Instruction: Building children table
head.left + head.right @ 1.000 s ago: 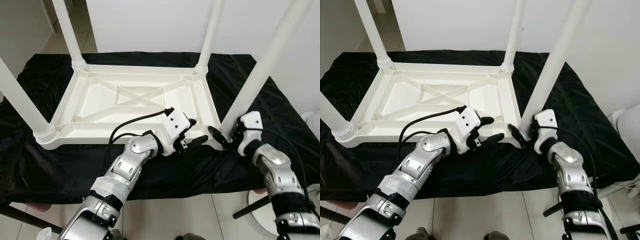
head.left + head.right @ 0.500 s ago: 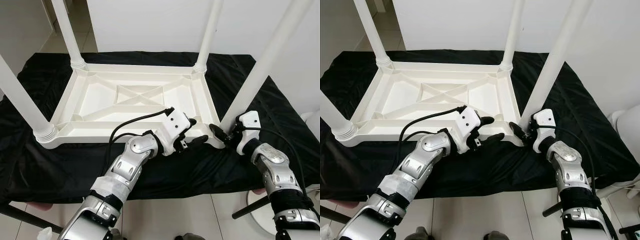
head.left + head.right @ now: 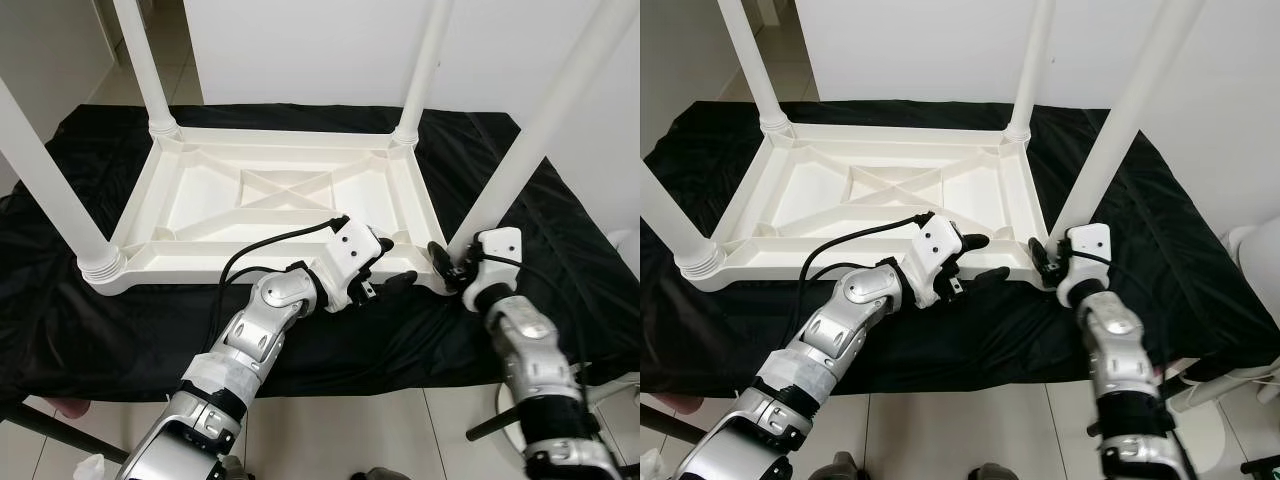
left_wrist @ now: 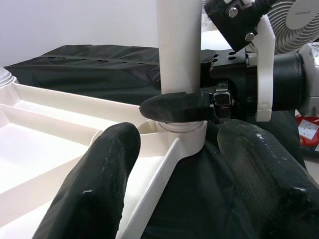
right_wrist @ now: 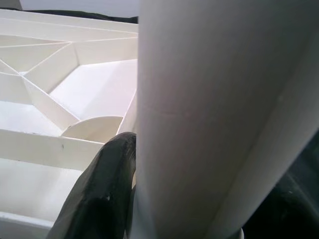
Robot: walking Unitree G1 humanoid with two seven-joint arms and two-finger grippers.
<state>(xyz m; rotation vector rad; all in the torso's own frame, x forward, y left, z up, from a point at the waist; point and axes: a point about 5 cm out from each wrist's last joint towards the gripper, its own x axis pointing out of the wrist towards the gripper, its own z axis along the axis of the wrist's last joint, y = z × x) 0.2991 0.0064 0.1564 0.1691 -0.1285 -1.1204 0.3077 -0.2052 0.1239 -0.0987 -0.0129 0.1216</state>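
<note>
The right hand (image 3: 447, 268) has shifted slightly sideways, clenched on the near leg (image 3: 540, 130) at its socket, likely seating it; the left hand (image 3: 392, 270) hovers released beside the tabletop (image 3: 270, 195).

Your left claw (image 3: 385, 265) reaches forward, fingers spread apart; your right claw (image 3: 447, 268) is clamped, arm bent inward.

One upturned white tabletop (image 3: 270, 205) is lying on one black cloth (image 3: 90, 320). Four white legs are standing from it: at 10 o'clock (image 3: 148, 70), 1 o'clock (image 3: 425, 65), 8 o'clock (image 3: 45, 170) and 4 o'clock (image 3: 540, 125). Two grippers are showing: left gripper (image 3: 385, 262), right gripper (image 3: 452, 268).
</note>
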